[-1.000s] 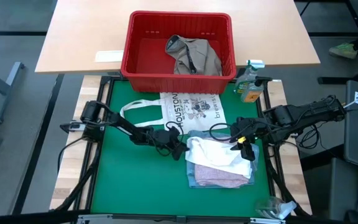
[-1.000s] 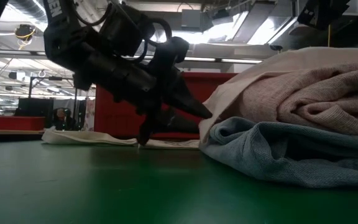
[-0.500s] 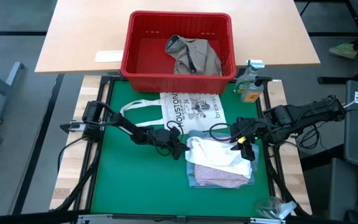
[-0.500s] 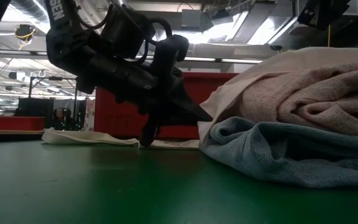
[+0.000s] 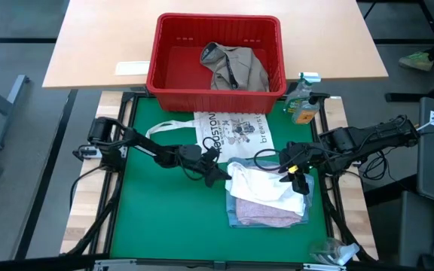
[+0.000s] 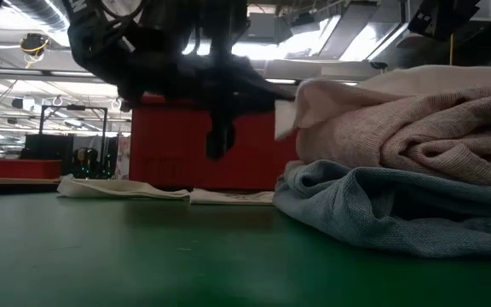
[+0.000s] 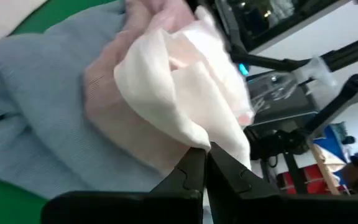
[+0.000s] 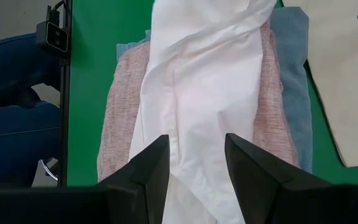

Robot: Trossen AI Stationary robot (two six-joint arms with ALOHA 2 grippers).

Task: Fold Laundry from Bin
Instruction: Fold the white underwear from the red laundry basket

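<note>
White garment [image 5: 266, 186] atop pink and light blue pieces on green mat [image 5: 164, 218], long axis across the table. Left gripper [image 5: 223, 178] pinched tight on its left corner, lifted; right gripper [image 5: 301, 181] part open above its right end. "HOUSTON" on tote bag [image 5: 236, 129]. Khaki-grey piece [image 5: 233, 68] in red bin [image 5: 173, 64].

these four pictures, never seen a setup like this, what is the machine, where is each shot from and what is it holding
It is a robot with two dark arms at a green table, each ending in a two-finger gripper. One camera looks straight down, one sits at table height, and one rides on each wrist. The left gripper is shut on an edge of the white garment, which tops a pink piece and a light blue piece. The right gripper is open over that pile. Behind lie a printed tote bag and a red bin holding a khaki-grey garment.
</note>
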